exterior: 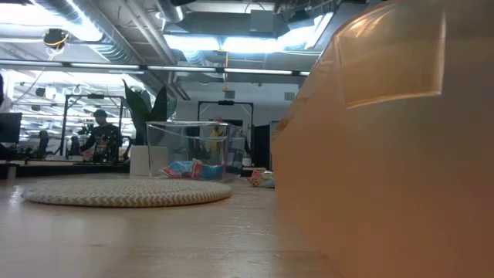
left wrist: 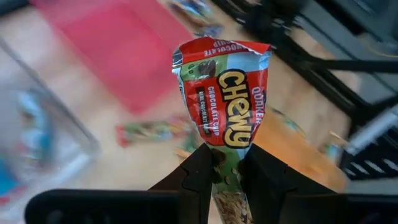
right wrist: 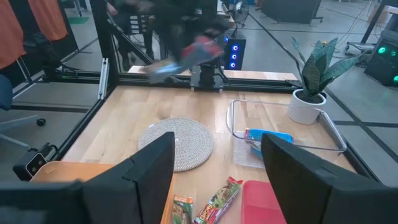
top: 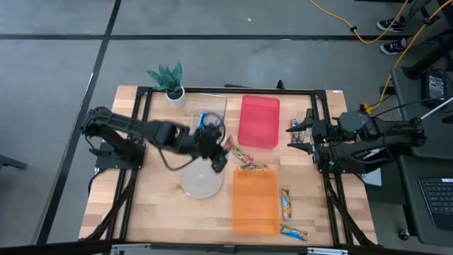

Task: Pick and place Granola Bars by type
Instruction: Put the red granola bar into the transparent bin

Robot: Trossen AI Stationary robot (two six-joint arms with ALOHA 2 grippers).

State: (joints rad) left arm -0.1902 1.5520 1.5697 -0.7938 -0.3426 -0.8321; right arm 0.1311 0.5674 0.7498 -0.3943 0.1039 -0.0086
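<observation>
My left gripper (top: 219, 157) hovers over the table between the clear bin (top: 205, 113) and the round woven mat (top: 202, 180), shut on a red-wrapped granola bar (left wrist: 222, 99) with yellow "Chewy" lettering. Blue-wrapped bars (right wrist: 268, 137) lie flat inside the clear bin. Two bars (top: 248, 161) lie on the wood between the red bin (top: 260, 120) and the orange bin (top: 255, 202). More bars lie to the right of the orange bin (top: 285, 202), near its front corner (top: 294, 232) and beside the right gripper (top: 297, 126). My right gripper (top: 303, 138) waits open at the table's right edge. My left gripper pinches the red bar between its two fingers (left wrist: 198, 171) at one end (left wrist: 225, 163). The fingers lie in line with the bar's length. The rest of the bar sticks out beyond the fingertips, its crimped far end (left wrist: 221, 46) free. The bar is lifted clear of the table.
A potted plant (top: 170, 85) stands at the far left corner of the table. A black metal frame (top: 322, 113) rims the table. The orange bin (exterior: 401, 139) fills the right of the low view. People sit in the room beyond (exterior: 100, 135). Bare wood lies at the near left.
</observation>
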